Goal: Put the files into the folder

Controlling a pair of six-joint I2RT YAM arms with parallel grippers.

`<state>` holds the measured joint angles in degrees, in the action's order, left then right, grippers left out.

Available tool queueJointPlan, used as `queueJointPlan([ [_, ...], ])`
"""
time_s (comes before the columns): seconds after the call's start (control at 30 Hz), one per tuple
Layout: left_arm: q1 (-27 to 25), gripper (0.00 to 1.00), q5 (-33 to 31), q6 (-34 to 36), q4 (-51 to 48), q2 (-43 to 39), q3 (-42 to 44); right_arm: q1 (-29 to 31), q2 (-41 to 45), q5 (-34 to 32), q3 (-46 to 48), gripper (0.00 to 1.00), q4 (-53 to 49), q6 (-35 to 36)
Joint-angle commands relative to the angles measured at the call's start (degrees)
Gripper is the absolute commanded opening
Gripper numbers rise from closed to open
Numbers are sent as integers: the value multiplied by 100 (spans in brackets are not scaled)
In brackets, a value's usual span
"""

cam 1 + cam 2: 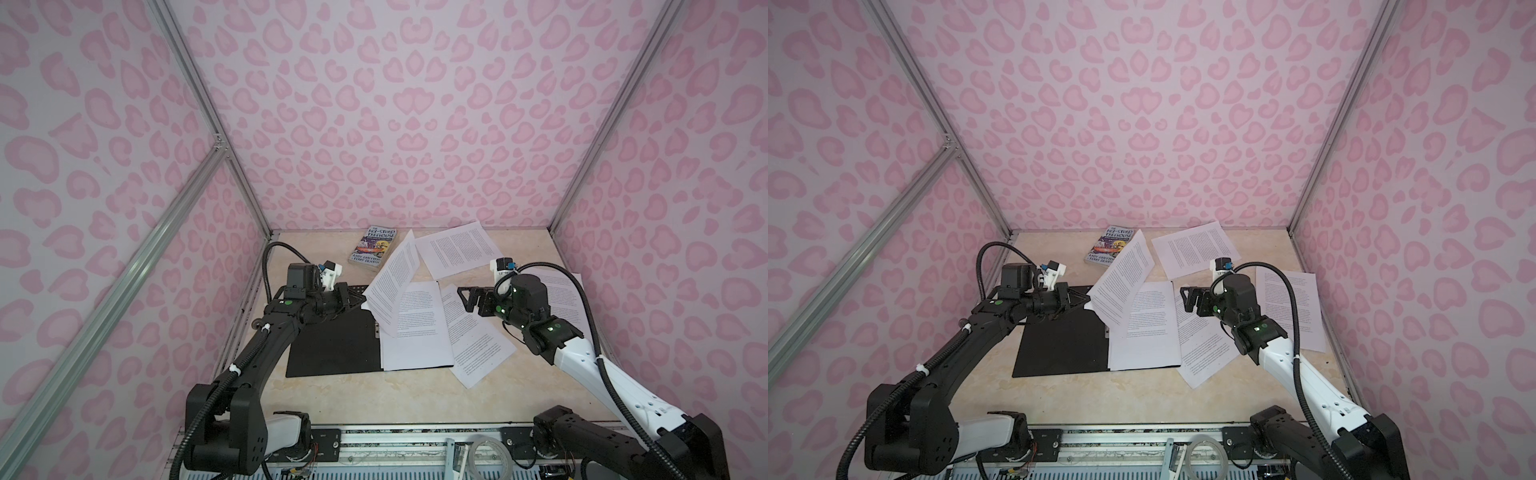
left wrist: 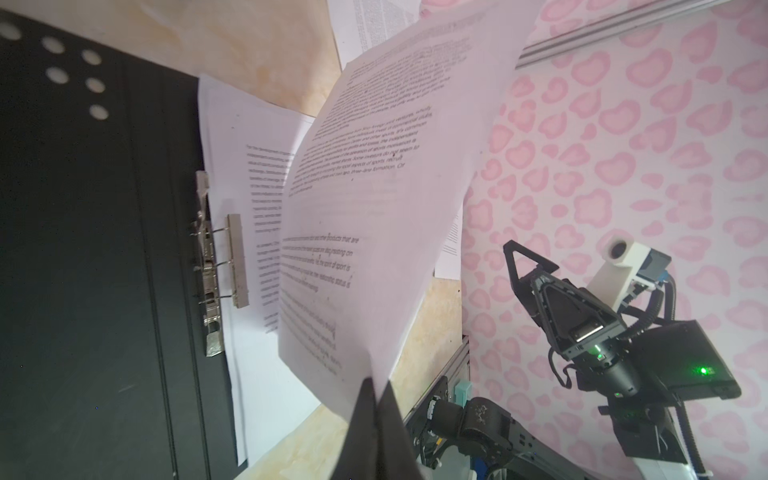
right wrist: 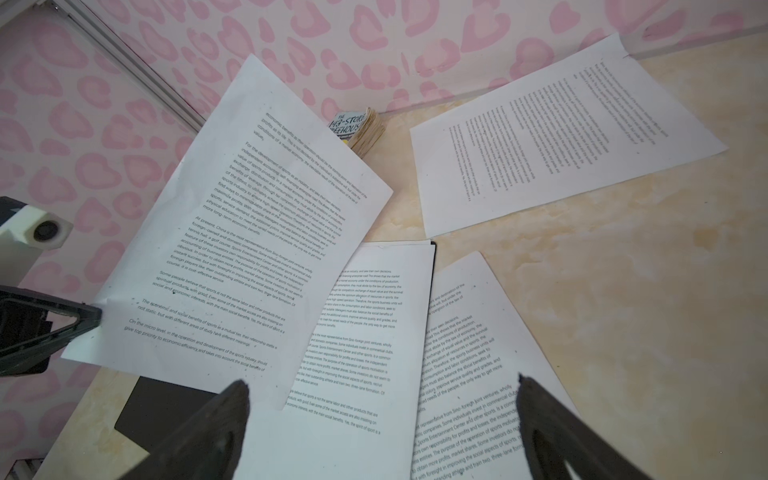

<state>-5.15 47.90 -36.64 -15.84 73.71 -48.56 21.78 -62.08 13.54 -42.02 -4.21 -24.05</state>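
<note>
Pink blotch-print walls [image 1: 374, 104] closed the cell on three sides, with metal rails [image 1: 195, 83] running up the corners. I looked down on a beige marbled table [image 1: 415, 395] that filled the floor from wall to wall.

The folder [image 1: 332, 345] lay open and flat at centre-left, black inside up, its near edge square to me. The files were scattered to its right and behind it. One sheet [image 1: 415, 328] lay in the folder's right half. A second [image 1: 473, 336] lay askew just beside it, overlapping that half's right edge. A third [image 1: 457, 249] lay near the back wall and a fourth [image 1: 569, 299] ran under my right arm to the right wall.

The left gripper [image 2: 376, 386] was clamped on the edge of a fifth sheet [image 1: 392, 282], raised and slanting over the spine. Its far end reached toward the book [image 1: 374, 247] at the back. I could not tell whether they touched.

The right gripper [image 1: 465, 299] hovered above the askew sheet, jaws wide, nothing between them.

Bare tabletop ran along the front, between the folder's near edge and the table's front edge. There was also a small bare patch between the folder and the book. The right side was crowded.

The metal clip [image 2: 216, 266] sat on the spine, touching the filed sheet's edge.
</note>
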Motion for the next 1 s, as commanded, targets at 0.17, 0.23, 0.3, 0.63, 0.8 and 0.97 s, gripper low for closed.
queueJointPlan([
  [0.17,280,4,-220,-26,230,-466,457,237,-454,67,-152,100,-33,259],
  [0.23,335,4,-541,152,-10,-586,506,281,-587,124,-176,100,8,261],
  [0.3,479,4,-567,-24,192,-757,786,333,-751,143,-202,100,10,261],
  [0.63,515,4,-781,-550,1001,-1376,1939,568,-2142,975,-314,99,705,-257],
  [0.8,508,3,-1074,-510,914,-1557,2261,904,-2772,1233,-492,99,1011,-348],
  [0.97,506,3,-1513,-568,1030,-1484,2688,1181,-3249,1522,-692,98,1218,-412],
])
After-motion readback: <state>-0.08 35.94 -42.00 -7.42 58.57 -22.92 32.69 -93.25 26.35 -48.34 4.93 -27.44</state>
